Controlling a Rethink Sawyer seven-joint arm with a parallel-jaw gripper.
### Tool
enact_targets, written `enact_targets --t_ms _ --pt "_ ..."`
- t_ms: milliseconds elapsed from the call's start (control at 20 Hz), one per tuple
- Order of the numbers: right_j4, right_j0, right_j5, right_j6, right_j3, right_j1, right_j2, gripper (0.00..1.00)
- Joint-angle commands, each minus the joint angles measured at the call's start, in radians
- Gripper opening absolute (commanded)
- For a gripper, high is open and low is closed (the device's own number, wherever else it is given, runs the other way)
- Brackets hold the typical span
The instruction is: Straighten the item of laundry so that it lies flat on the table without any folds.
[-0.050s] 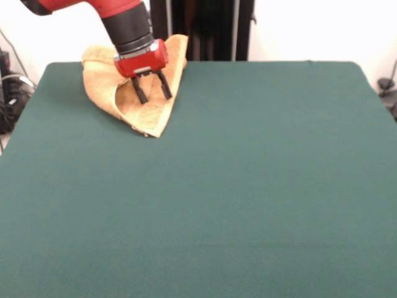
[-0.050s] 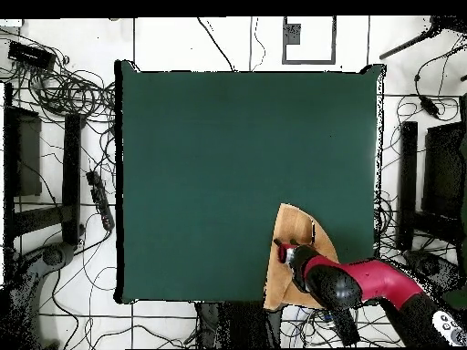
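Note:
The orange-tan towel, the item of laundry [image 1: 146, 112], lies crumpled and folded over itself at the far left corner of the green table [image 1: 248, 186], with part of it hanging past the table's far edge. My gripper [image 1: 154, 96] hangs just above the towel's middle, its two black fingers [image 1: 140, 94] spread apart and open, holding nothing. Seen from overhead, the towel [image 2: 294, 228] is a pointed fold at the table's [image 2: 228, 164] lower right edge, with the gripper [image 2: 284, 252] over it and the arm covering part of it.
Cables, stands and dark furniture [image 2: 55, 164] surround the table on the floor. A dark curtain or stand [image 1: 205, 28] rises behind the table's far edge.

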State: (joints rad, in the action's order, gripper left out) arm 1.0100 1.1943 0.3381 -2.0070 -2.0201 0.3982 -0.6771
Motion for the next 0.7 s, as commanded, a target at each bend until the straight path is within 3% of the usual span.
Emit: enact_targets --t_ms 50,200,400,700 --pt "0.223 -0.166 -0.246 0.064 0.374 -0.364 0.005 1.0" --pt "0.196 -0.056 -0.174 0.193 0.367 -0.451 -0.076 1.0" --pt "0.072 0.131 -0.017 0.466 0.383 -0.649 -0.179 1.0" --pt "0.037 0.182 0.018 0.563 0.397 -0.717 -0.201 1.0"
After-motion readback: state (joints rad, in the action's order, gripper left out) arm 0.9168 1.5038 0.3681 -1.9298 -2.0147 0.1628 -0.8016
